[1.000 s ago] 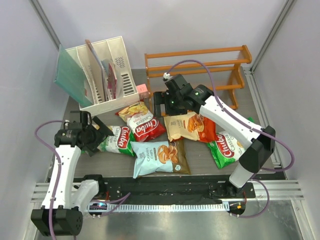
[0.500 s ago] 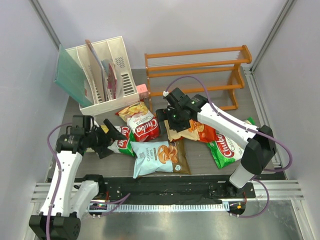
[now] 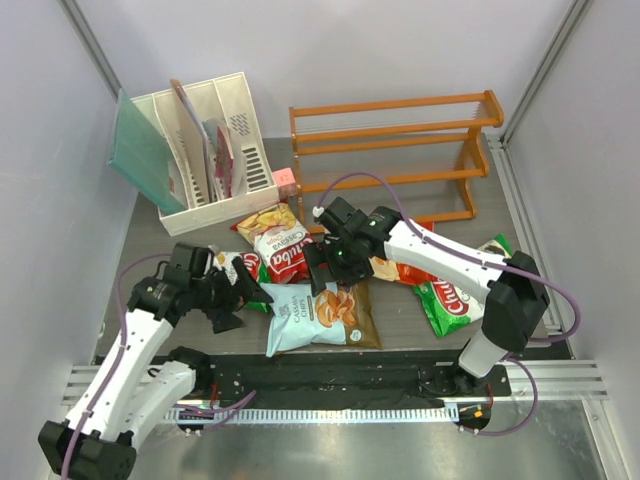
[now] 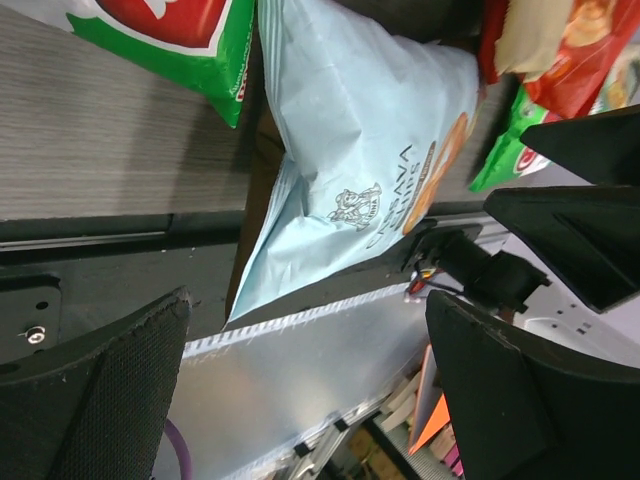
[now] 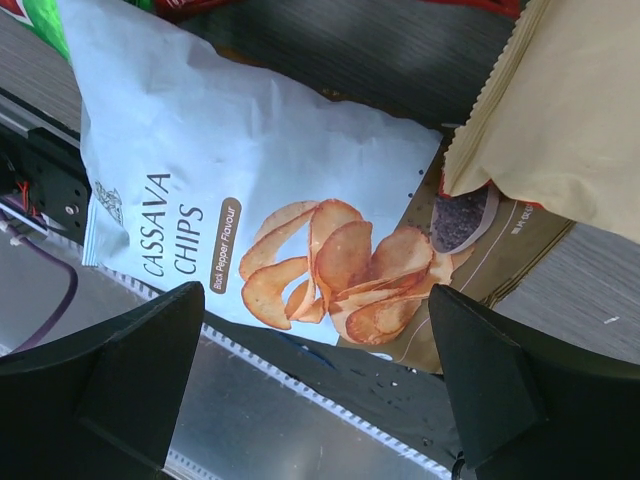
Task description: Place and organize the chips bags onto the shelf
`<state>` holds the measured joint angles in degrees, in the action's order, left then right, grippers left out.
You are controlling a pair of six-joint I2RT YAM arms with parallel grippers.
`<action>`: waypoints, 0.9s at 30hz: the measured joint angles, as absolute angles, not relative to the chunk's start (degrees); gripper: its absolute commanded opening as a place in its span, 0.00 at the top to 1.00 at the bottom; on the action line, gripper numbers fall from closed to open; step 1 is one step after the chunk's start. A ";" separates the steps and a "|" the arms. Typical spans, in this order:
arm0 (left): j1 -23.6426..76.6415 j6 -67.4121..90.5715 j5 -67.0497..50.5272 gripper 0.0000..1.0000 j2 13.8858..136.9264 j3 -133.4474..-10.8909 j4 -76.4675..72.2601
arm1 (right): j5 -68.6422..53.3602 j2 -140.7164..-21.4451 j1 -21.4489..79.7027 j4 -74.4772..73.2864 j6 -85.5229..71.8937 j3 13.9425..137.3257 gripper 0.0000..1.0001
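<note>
As both arms hang over the same light-blue cassava chips bag (image 3: 318, 315), the main worry is the two of them meeting.

Right gripper (image 3: 320, 274): jaws spread wide, nothing between them, poised just above the bag's upper end (its wrist view looks straight down on the printed chips). Left gripper (image 3: 238, 302): likewise spread and empty, beside the bag's left edge, partly over a green Chiba bag (image 4: 200, 50).

Shelf (image 3: 398, 140) stands at the back right of the table (image 3: 150, 225), with no bag on any tier. Every bag lies flat on the table: red Chiba bag (image 3: 286, 256) just beside the blue one's top, cream bag (image 5: 570, 120) under the right arm, second green Chiba bag (image 3: 450, 296) far right.

Risks, as I judge them:
- Arm contact. Two grippers near one bag; if both descend, fingers or wrists may knock.
- Drag-along. The cream bag's corner overlaps the blue bag's brown end, so a lift could pull it too.
- Slip. Glossy, puffed film lying flat; a pinch from above may catch only a fold and let go on the way to the shelf.
- Edge. The blue bag's near end overhangs the black rail (image 3: 400, 372); a nudge could tip it off.
- White file organizer (image 3: 215, 150) sits just left of the shelf; a wide swing could clip it.
</note>
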<state>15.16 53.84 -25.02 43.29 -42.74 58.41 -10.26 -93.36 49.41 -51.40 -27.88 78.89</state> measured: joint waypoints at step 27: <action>28.14 53.60 -18.41 0.01 54.48 -33.01 42.81 | -14.15 -88.42 50.19 -47.99 -30.09 66.46 0.00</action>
<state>28.14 53.60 -18.41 54.48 -33.01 42.81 -14.15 -88.42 50.19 -47.99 -30.09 66.46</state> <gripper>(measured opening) 0.992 0.996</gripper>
